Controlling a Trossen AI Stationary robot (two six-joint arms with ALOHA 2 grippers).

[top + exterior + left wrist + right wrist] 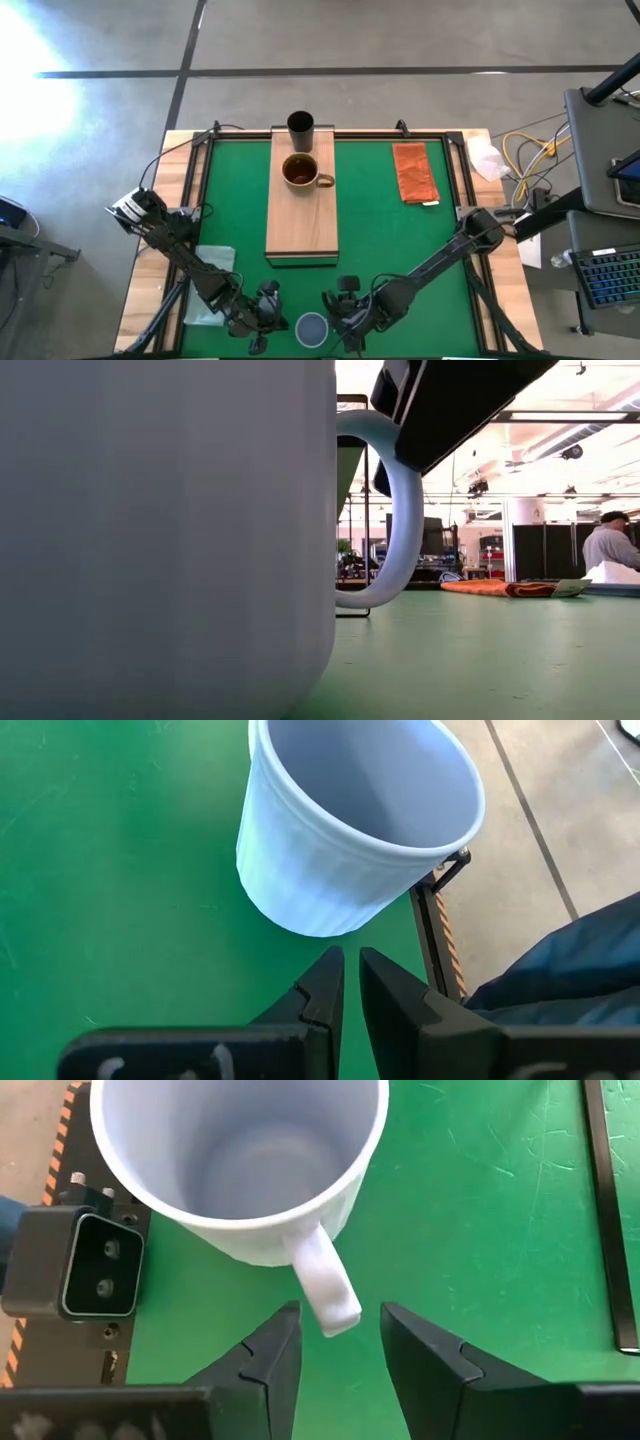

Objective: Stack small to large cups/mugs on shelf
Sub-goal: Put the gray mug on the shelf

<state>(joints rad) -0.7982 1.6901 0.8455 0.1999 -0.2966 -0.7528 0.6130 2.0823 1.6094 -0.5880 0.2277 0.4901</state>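
Observation:
The pale blue-grey mug (311,328) stands upright on the green mat at the table's near edge and fills the low view (160,540). My right gripper (338,1320) is open, with one finger on either side of the free end of the mug's handle (325,1285), not touching it. My left gripper (351,982) is shut down to a narrow slit, just beside the mug's outer wall (320,870) and empty. The brown mug (302,172) stands on the light-wood shelf (300,230). The black cup (300,124) stands at the shelf's far end.
An orange-brown cloth (415,172) lies on the mat at the far right. A clear plastic bag (212,285) lies at the near left under my left arm. A small camera (85,1265) sits at the near edge beside the mug. A person (610,545) is in the room beyond.

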